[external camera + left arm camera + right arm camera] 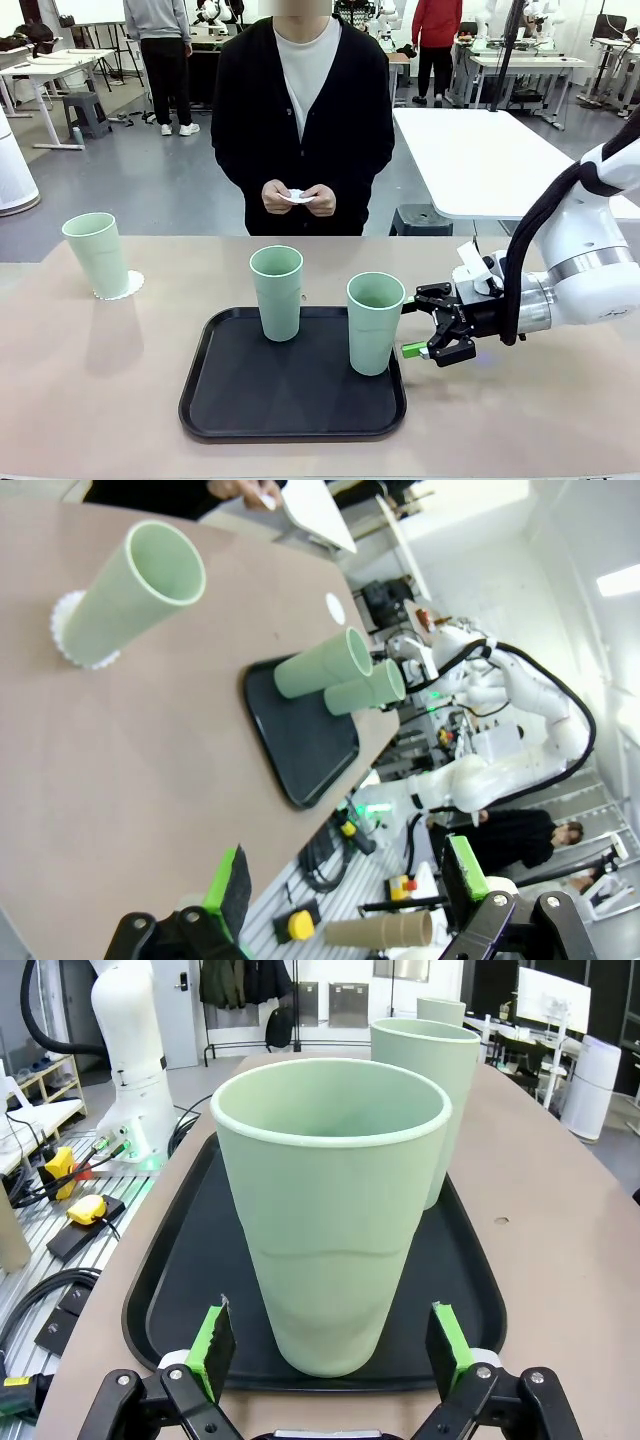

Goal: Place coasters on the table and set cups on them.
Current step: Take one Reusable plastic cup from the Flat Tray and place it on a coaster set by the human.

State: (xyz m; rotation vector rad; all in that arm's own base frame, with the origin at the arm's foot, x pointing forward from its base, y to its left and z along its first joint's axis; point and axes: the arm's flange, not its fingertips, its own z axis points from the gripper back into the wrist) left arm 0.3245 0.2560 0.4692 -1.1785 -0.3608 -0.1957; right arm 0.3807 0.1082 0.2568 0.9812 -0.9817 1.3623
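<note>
Front view: the right arm [585, 265] reaches in level, its fingers [430, 350] spread wide just beside the near cup [374, 325] on the tray [230, 400], not gripping it. Another cup [97, 255] stands on a coaster [128, 288] on the tabletop [520, 420]. The left fingers [232, 885] hang released.

No writing, label, brand, number or sign can be read. The mint-green cups [277, 292], the black tray [222, 402] and the tabletop [80, 400] show plain surfaces, and any markings on the background equipment are too small or blurred to make out.
</note>
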